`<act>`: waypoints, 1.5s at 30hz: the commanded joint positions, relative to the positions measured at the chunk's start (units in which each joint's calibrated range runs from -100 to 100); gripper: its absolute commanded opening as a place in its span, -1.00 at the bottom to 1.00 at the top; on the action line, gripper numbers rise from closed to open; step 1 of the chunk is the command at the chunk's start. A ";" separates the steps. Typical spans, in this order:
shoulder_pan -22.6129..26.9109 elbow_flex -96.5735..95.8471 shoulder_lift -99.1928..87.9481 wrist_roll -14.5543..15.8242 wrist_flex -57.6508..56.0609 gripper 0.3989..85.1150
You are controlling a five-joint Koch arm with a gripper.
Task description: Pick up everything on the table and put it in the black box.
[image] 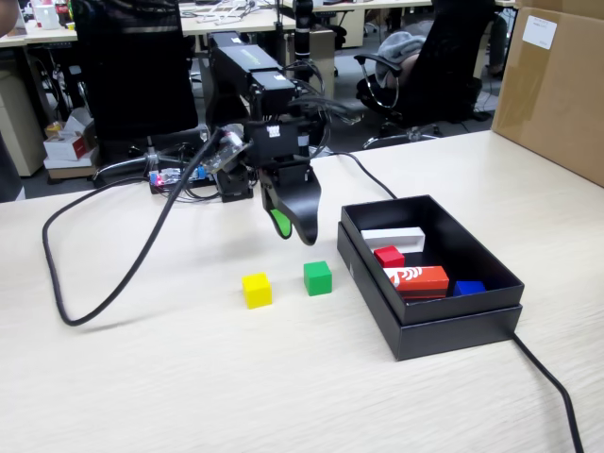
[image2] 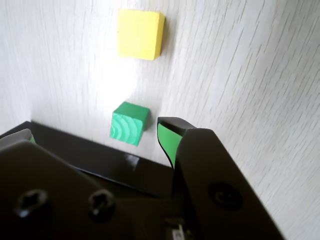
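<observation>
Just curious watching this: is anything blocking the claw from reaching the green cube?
Nothing visible. The gripper hangs above bare table, with the green cube just below it and the yellow cube off to the side.

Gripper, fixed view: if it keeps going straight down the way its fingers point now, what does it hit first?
Probably the bare table. The gripper hangs open, fingers pointing down, just behind the green cube, so it may clip that cube's far edge. Depth is unclear. The yellow cube lies off to the side.

A small yellow cube and a small green cube are set apart on the beige wood-grain surface; a small red cube is held inside the shallow matte black box.
</observation>
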 commanded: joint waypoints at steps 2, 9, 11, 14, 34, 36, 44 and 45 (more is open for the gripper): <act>-1.22 0.48 -1.35 -0.49 0.77 0.16; -4.64 -6.05 0.94 -1.32 4.49 0.16; -5.47 -7.59 1.52 -1.90 6.30 0.16; -6.30 -8.68 2.32 -2.39 8.63 0.15; -5.67 -8.59 11.62 -2.69 18.57 0.11; -5.67 -8.86 11.85 -2.64 18.57 0.10; -6.01 -9.31 12.42 -3.03 18.65 -0.54; -6.11 -9.31 12.42 -3.03 18.91 -0.64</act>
